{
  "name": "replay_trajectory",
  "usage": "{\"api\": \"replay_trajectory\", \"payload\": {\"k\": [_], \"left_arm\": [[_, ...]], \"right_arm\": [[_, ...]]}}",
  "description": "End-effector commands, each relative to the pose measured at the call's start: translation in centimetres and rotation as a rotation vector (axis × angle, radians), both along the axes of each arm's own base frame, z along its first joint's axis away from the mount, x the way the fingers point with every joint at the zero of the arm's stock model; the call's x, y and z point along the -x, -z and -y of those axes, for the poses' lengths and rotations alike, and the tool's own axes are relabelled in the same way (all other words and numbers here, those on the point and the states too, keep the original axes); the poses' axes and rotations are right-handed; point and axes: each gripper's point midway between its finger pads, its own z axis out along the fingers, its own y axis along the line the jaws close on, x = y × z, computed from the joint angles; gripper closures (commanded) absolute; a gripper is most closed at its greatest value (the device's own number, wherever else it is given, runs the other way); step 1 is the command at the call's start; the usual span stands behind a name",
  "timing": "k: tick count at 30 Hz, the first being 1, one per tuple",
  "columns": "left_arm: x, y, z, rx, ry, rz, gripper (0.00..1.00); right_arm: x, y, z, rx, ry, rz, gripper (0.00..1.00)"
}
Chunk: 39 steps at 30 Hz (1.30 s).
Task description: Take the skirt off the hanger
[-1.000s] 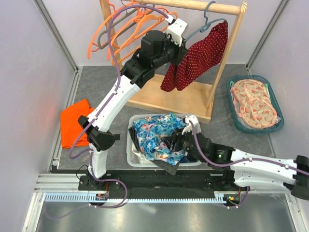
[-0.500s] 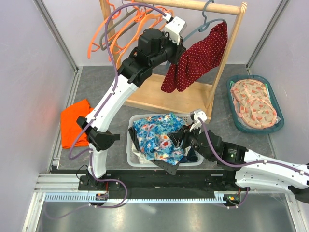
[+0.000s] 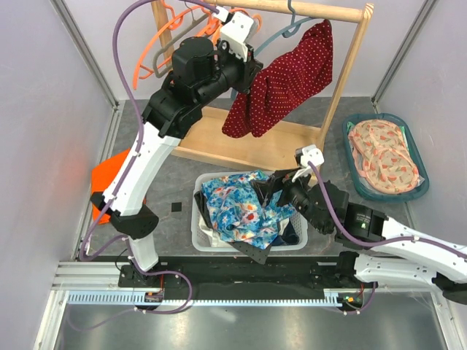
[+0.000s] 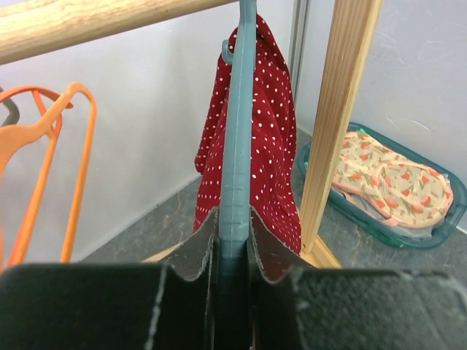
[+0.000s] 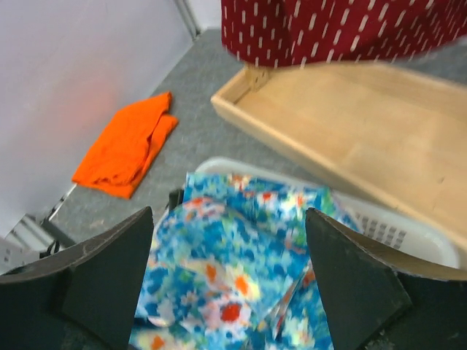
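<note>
A red skirt with white dots (image 3: 281,80) hangs on a grey-blue hanger (image 3: 283,30) hooked over the wooden rail (image 3: 321,10). My left gripper (image 3: 246,74) is shut on the hanger's near arm, beside the skirt's left end. In the left wrist view the hanger (image 4: 237,138) runs straight out from between the closed fingers of my left gripper (image 4: 235,227), with the skirt (image 4: 271,160) draped over its far part. My right gripper (image 3: 283,186) is open and empty, and hovers over a blue floral cloth (image 5: 233,270) in a white basket (image 3: 198,232). In the right wrist view my right gripper (image 5: 228,216) is below the skirt's hem (image 5: 343,29).
Orange hangers (image 3: 171,44) hang at the rail's left end. The rack's wooden base (image 3: 248,149) and post (image 3: 349,80) stand behind the basket. An orange cloth (image 3: 109,182) lies at the left. A teal tray (image 3: 419,191) with patterned fabric sits at the right.
My left arm has swung left and up, carrying the hanger and skirt left along the rail. My right gripper has risen out of the basket and moved right.
</note>
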Motion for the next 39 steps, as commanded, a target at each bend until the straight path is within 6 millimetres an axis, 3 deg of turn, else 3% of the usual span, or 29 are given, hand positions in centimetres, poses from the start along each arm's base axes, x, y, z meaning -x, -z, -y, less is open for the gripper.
{"api": "replay_trajectory", "payload": {"k": [1,2,3,6,11,15,21,25,30,33,36,37,39], "left_arm": [[3.4,-8.4,-4.0,0.160,-0.045,0.184,0.98],[3.3,-7.6,-4.0,0.146,-0.046,0.166,0.98],[4.1,-7.8,-4.6,0.151,-0.042,0.159,0.98],[4.8,-6.8,-5.0,0.139,-0.033,0.121,0.98],[6.7,-6.9,-6.1,0.147,-0.012,0.097,0.98],[7.8,-6.7,-6.8,0.136,-0.002,0.086,0.98],[9.1,-5.1,-7.4,0.121,0.016,0.017,0.98],[9.2,-2.7,-7.5,0.080,0.013,-0.039,0.98],[9.7,-2.3,-7.9,0.076,0.012,-0.055,0.98],[10.2,-2.8,-7.8,0.087,0.036,-0.047,0.98],[10.4,-2.9,-8.1,0.088,0.033,-0.044,0.98],[10.3,-2.9,-8.0,0.086,0.032,-0.044,0.98],[10.3,-3.0,-8.1,0.088,0.030,-0.042,0.98]], "right_arm": [[-1.8,-6.3,1.5,0.035,0.104,0.134,0.07],[-2.2,-6.9,1.5,0.053,0.124,0.150,0.02],[-2.5,-9.0,1.8,0.036,0.150,0.172,0.02],[-4.2,-9.6,-0.8,0.154,0.160,0.214,0.02],[-6.8,-9.6,-2.2,0.352,0.246,0.294,0.02],[-8.1,-9.4,-4.2,0.373,0.267,0.344,0.02],[-9.6,-10.6,-3.7,0.370,0.353,0.406,0.03],[-9.7,-11.9,-3.2,0.354,0.381,0.442,0.11],[-10.4,-11.6,-3.5,0.387,0.369,0.451,0.20],[-10.8,-10.7,-3.7,0.396,0.357,0.439,0.30],[-10.7,-10.8,-3.7,0.385,0.340,0.437,0.72],[-10.7,-11.0,-3.4,0.382,0.349,0.436,0.96],[-10.5,-12.1,-2.5,0.374,0.367,0.445,1.00]]}}
